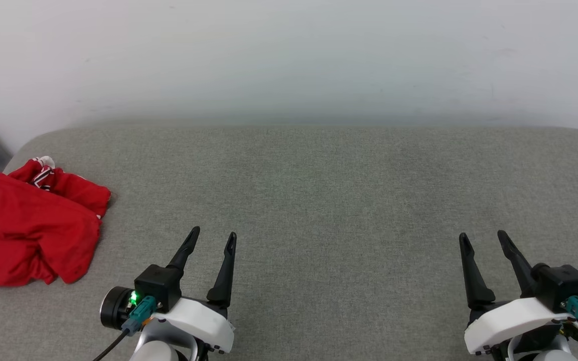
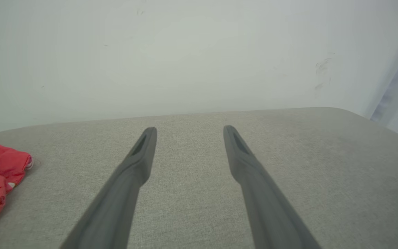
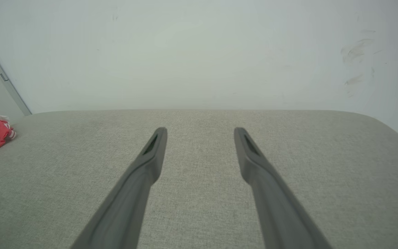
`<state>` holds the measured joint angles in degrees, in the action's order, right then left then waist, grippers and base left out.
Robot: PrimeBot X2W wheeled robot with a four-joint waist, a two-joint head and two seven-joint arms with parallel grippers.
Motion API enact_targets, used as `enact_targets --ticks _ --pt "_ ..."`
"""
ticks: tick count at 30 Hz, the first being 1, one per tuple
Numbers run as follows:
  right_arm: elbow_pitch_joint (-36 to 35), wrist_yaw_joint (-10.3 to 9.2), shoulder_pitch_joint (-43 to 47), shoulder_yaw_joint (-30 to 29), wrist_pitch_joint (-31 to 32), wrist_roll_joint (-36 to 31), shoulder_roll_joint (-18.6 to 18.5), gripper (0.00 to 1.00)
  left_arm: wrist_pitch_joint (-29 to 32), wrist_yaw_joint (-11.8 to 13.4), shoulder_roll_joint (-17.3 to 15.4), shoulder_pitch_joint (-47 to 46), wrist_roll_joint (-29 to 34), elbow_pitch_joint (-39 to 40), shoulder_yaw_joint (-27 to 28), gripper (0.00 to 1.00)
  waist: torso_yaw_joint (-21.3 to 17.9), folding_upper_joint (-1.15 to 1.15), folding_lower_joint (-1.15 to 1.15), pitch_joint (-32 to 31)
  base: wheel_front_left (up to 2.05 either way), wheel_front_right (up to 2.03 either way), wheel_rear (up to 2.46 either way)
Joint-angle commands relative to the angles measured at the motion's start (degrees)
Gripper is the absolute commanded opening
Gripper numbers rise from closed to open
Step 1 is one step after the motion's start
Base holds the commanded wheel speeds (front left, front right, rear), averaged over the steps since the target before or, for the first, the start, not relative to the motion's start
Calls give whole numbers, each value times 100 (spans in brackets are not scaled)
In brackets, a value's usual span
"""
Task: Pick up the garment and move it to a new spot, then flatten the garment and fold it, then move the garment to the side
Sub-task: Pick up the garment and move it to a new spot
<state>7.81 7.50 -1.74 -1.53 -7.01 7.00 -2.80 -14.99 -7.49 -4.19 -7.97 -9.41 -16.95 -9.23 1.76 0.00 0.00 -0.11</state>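
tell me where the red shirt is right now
In the head view the garment lies crumpled near the left edge of the grey surface, left of the left gripper and apart from it.

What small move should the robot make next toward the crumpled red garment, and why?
Probably swing the left gripper left toward the garment: it lies bunched at the left edge of the surface, nearest that gripper, whose jaws stand open and empty.

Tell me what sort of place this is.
Probably an indoor test station for garment folding: a grey fabric-covered surface with rounded corners stands against a bare, scuffed white wall, and one crumpled red garment lies at its left edge.
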Motion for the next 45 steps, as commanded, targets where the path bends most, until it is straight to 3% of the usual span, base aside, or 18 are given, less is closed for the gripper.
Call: enact_targets --ticks 1,14,35,45 --pt "12 -2 4 -7 -5 2 -15 100 -29 1 -1 -64 -23 -22 12 100 4 0 0 1 0 0 0" --pt "-130 -2 0 41 12 -135 -14 100 -28 32 -26 -104 -10 -123 160 100 297 0 0 37 0 0 0" --pt "-501 -2 -52 373 151 -130 -11 100 -23 232 -166 -150 -108 -173 767 100 2266 0 0 126 0 0 0" --pt "-600 -2 -102 493 249 -172 -12 100 -23 204 -174 -112 -114 -187 863 100 2746 0 0 126 0 0 0"
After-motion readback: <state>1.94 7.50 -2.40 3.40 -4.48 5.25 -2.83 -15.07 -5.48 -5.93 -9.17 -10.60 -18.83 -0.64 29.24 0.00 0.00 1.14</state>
